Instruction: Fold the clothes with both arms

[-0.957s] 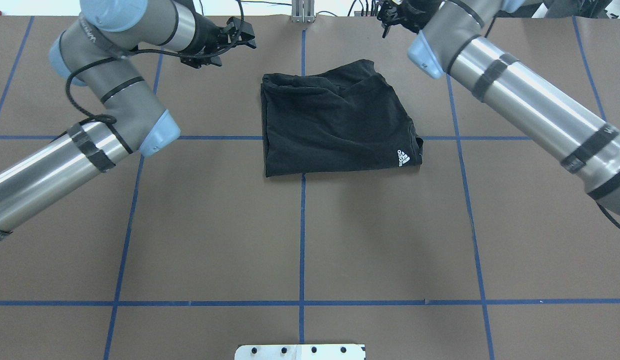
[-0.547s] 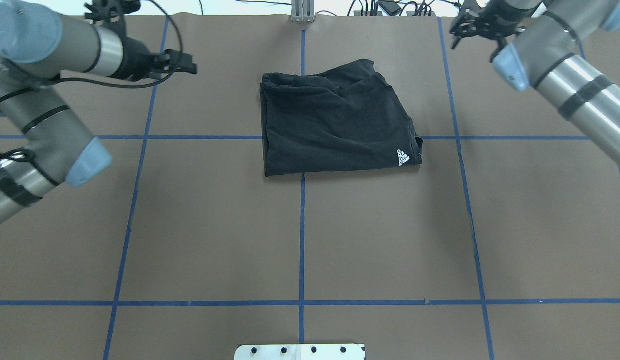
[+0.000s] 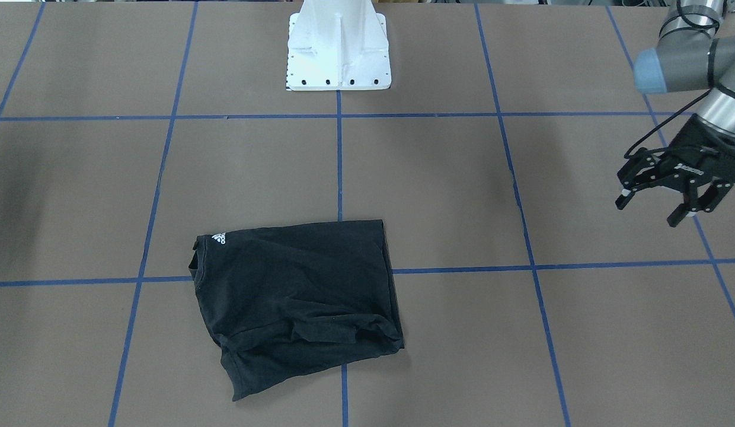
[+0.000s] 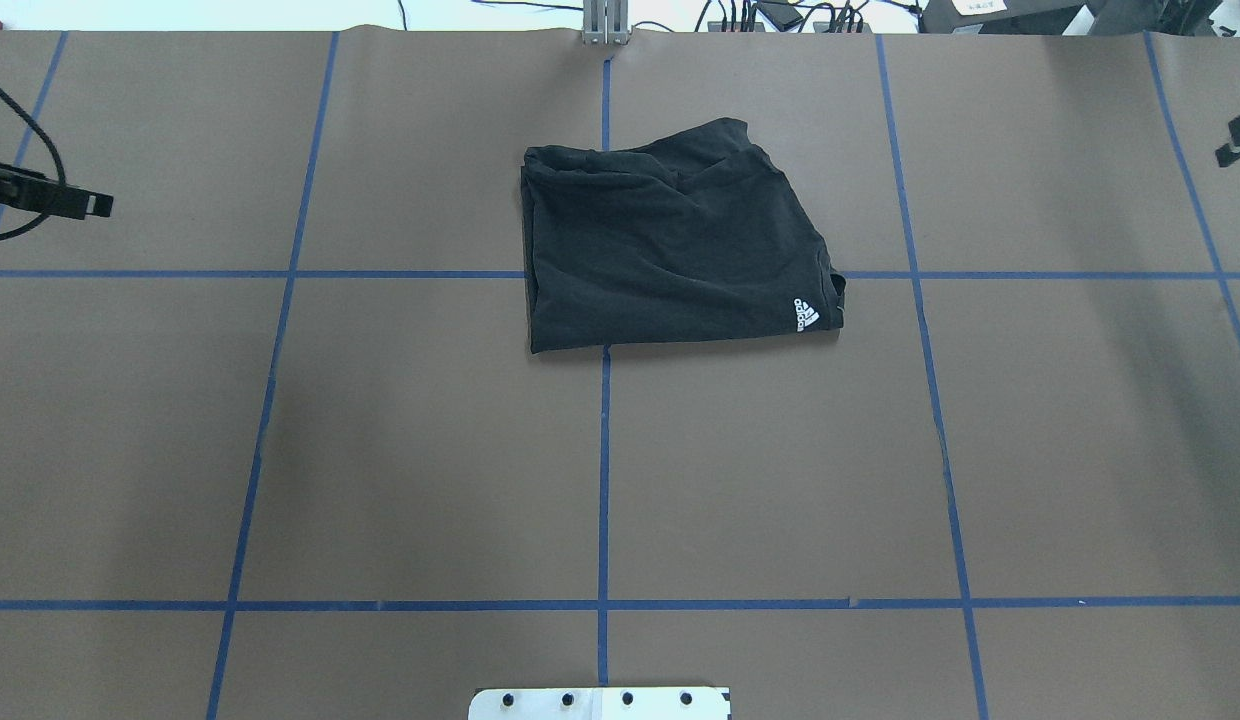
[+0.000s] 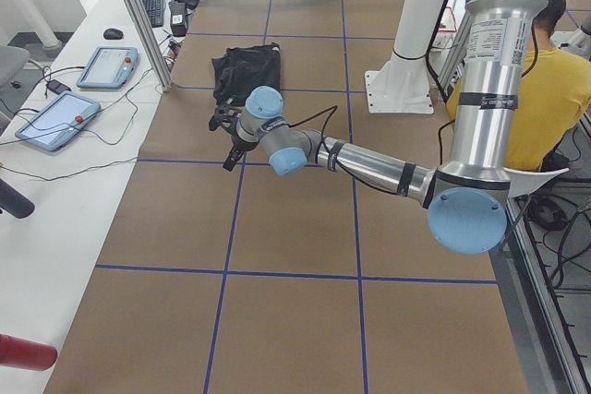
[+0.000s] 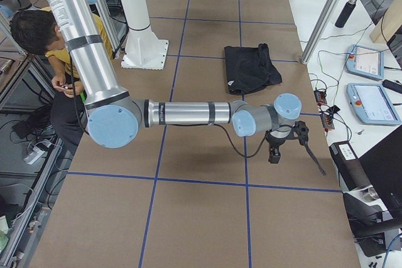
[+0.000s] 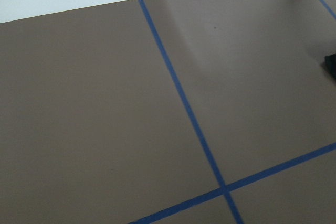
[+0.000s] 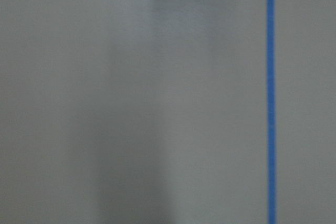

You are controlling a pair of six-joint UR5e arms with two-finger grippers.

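Two tablets point(image 6: 374, 103) beside the table point(image 4: 380, 450); black T-shirt point(image 4: 670, 250) well apart from released left gripper point(image 3: 649, 212); right gripper point(image 6: 289, 152) open.

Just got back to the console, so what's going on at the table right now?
Nothing is being handled. The black T-shirt lies folded in a compact bundle on the table. The left gripper hangs open well off to one side, holding nothing. The right gripper is also far from the shirt; it is open too.

Brown tabletop point(image 4: 430, 450), blue tape lines point(image 4: 603, 480)
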